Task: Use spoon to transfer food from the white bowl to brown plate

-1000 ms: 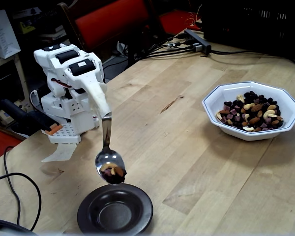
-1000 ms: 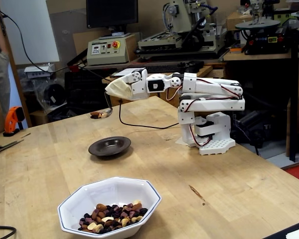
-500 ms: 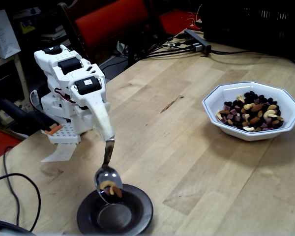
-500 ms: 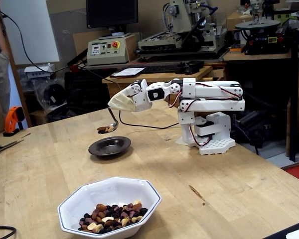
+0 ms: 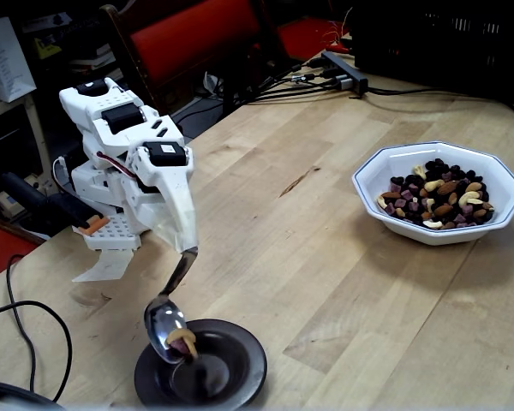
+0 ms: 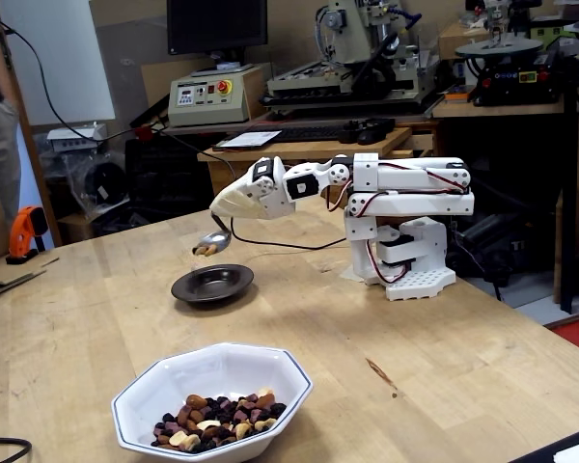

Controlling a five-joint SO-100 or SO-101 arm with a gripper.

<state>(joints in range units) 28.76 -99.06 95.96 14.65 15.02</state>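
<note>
One table, one arm, and I'm working down from the big stuff: the wooden table (image 5: pixel 343 274) carries the white bowl (image 5: pixel 439 193) far off to the right in a fixed view, still heaped with food (image 5: pixel 434 199), well apart from where the action is. Across from it, the arm (image 6: pixel 405 183) reaches out level from its base, wrist bent downward, and I can't make out the gripper (image 5: pixel 182 229) fingers under the pale wrap, but they're clamped on the handle of the spoon (image 5: pixel 167 321). Next, the brown plate (image 5: pixel 240 360) sits at the near edge, right under the tool. Now the relation I care about: the spoon's long axis slants down and to the left from the gripper in that view, its bowl hanging over the plate's left half, just above the rim in another fixed view (image 6: pixel 210 242). A few nuts are in the spoon bowl, a pale cashew showing. My call is that the load is right over its target, so the coming move is a wrist roll to tip it out; the risk is pieces bouncing over the shallow rim.
</note>
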